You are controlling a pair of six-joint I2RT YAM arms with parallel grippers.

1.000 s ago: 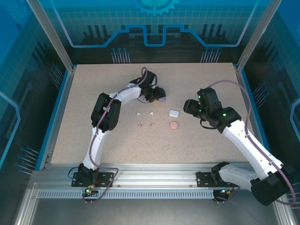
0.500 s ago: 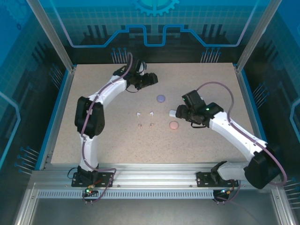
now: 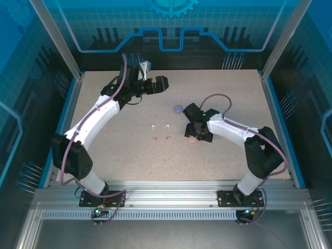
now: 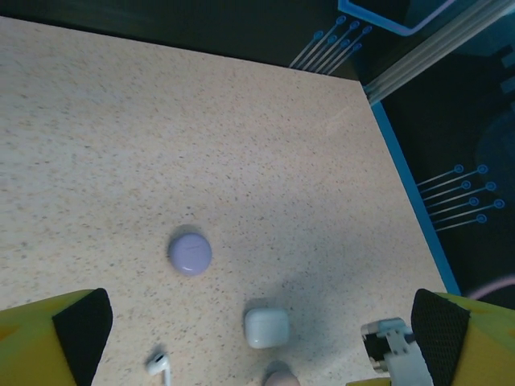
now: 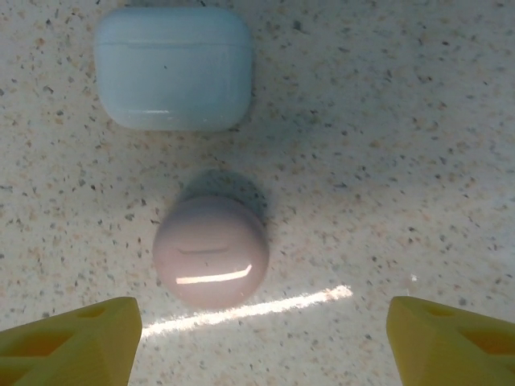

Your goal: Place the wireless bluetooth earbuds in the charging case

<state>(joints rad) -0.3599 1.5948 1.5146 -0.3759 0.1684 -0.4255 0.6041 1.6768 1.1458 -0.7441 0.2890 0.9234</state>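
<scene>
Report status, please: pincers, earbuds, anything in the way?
Left pincer open, empty. Right pincer open, above pink case, lid shut. White earbuds and pink earbuds loose on table.

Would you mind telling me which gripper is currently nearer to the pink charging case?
Right. The right gripper hovers directly over the pink charging case, jaws open on either side of it; the left gripper is well away, toward the far left.

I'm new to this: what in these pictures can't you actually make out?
- Earbuds: in the top view they are too small to tell how each one lies.
- Pink case: the left wrist view cuts it off at the bottom edge, and in the top view the right gripper covers part of it.
- White case: in the top view it is hidden under the right gripper.
</scene>
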